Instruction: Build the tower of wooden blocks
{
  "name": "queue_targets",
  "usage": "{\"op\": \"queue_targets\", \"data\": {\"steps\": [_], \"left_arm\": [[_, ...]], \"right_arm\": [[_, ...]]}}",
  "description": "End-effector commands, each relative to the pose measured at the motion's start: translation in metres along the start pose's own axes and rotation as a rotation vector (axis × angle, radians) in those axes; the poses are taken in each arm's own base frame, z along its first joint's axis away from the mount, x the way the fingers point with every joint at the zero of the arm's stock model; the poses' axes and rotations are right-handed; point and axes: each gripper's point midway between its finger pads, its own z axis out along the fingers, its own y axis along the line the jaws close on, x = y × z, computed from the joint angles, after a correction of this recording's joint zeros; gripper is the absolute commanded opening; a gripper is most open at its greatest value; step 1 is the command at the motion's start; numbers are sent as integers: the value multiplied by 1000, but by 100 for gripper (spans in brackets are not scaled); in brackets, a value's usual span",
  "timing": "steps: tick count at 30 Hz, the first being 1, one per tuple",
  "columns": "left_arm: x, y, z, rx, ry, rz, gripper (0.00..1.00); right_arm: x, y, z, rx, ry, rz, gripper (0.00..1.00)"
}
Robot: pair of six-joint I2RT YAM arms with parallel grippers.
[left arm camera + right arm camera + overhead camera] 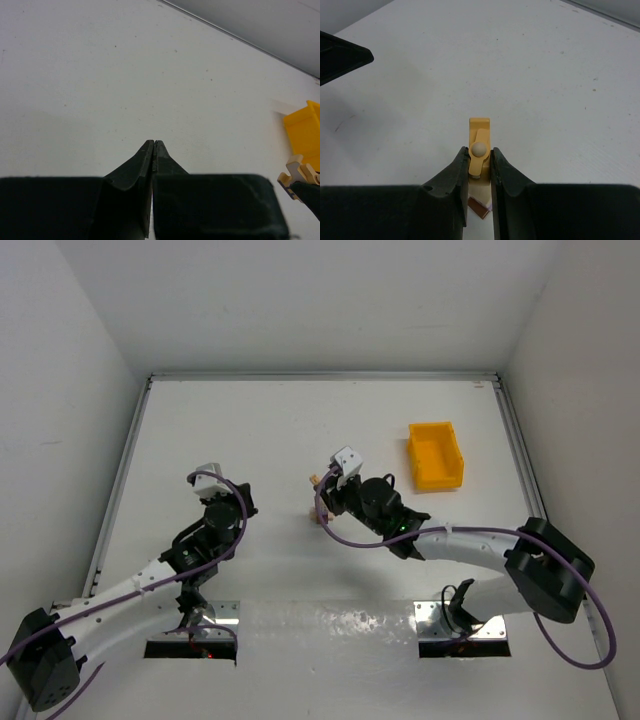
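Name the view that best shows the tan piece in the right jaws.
Right wrist: the tan piece sits centre frame, large and sharp, pinched between the right jaws. Top external shows only a tiny speck at the arm's tip; left wrist catches it at the right edge.

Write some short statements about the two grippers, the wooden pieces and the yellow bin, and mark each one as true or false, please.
1. The left gripper is shut and holds nothing. True.
2. The right gripper is open and empty. False: it is shut on a pale tan wooden piece.
3. The yellow bin stands on the right arm's side of the table. True.
4. The left gripper touches the yellow bin. False: the two are well apart.
5. A dark brown block shows below the right gripper, between its fingers. True.
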Motion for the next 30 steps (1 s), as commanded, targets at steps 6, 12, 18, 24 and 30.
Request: {"op": "queue_targets", "data": {"steps": [6,12,18,24,30], "left_arm": [[-18,-15,0,28,-42,-38,0],[-17,-15,1,27,-40,-34,0],[-17,-15,1,26,-40,-33,0],[-17,-15,1,26,-42,-32,0],[-17,-14,1,25,-41,-30,0]], "right_arm": [[-6,10,3,-47,-43,50,14],[-1,11,2,-51,-42,61,14],[5,9,1,-49,-44,63,14],[6,8,-1,-42,-46,55,14],[9,6,-1,-37,-41,53,14]]}}
